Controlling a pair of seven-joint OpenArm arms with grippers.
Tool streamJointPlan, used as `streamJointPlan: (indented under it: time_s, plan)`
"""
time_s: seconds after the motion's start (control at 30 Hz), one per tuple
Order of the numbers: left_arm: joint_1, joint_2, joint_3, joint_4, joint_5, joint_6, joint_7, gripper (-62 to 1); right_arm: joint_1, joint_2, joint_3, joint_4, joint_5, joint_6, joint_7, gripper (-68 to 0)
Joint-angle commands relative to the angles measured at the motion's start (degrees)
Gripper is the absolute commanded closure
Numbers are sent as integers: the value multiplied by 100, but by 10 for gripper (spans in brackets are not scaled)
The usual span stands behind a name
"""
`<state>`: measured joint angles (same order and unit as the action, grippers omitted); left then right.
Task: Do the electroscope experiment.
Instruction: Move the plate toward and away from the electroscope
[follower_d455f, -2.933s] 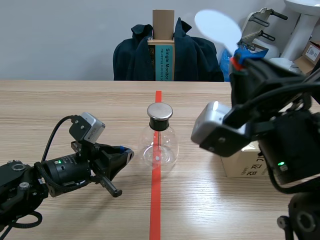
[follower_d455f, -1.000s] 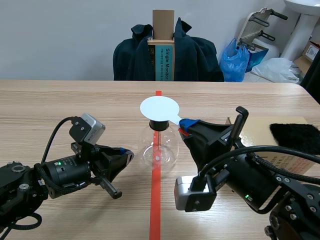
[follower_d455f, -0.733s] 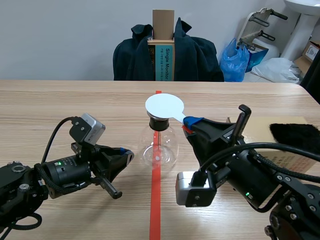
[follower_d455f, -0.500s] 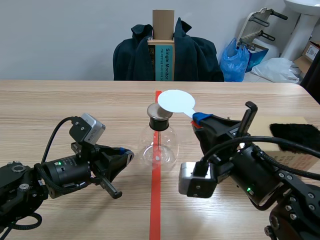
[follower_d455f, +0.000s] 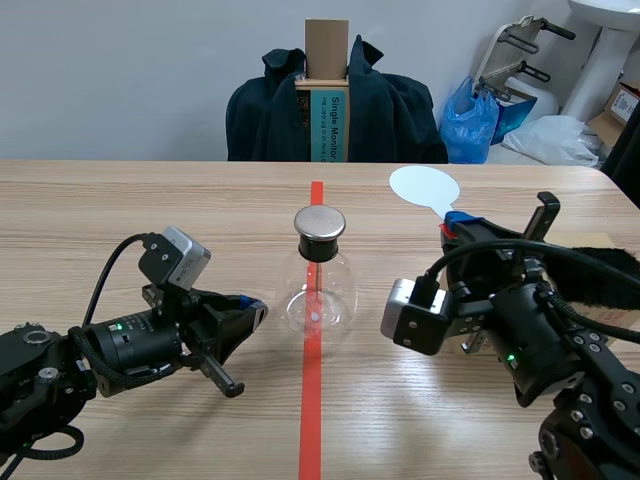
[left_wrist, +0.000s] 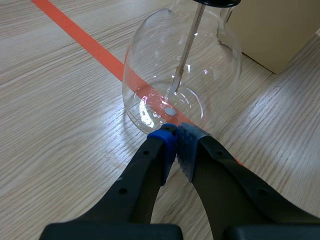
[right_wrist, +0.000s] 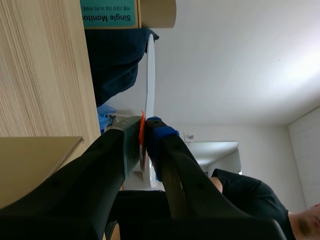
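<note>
Right claw (follower_d455f: 451, 222) grips paddle (follower_d455f: 424, 186) — wooden table (follower_d455f: 150, 205), coats (follower_d455f: 262, 112) beyond.

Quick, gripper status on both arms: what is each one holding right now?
Left gripper: shut, holding nothing, tips at the base of the glass flask.
Right gripper: shut on the white paddle.

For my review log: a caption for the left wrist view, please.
Left gripper, jaws shut, empty, at the foot of the glass flask on the red tape.
</note>
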<state>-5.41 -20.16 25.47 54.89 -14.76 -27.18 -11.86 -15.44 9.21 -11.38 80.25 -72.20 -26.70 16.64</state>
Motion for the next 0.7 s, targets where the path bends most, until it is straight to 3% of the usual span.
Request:
streamJointPlan:
  time_s: [0.0,0.2,0.67]
  plan:
    - [-31,13,-44,125,-39,-28,-76,-27,37,63,7,116,59,-61,17,-7]
    - [-31,13,-44,125,-39,-28,-76,-27,37,63,7,116,59,-61,229,-7]
    - [-31,13,-44,125,-39,-28,-79,-27,37,63,7,116,59,-63,1812,-7]
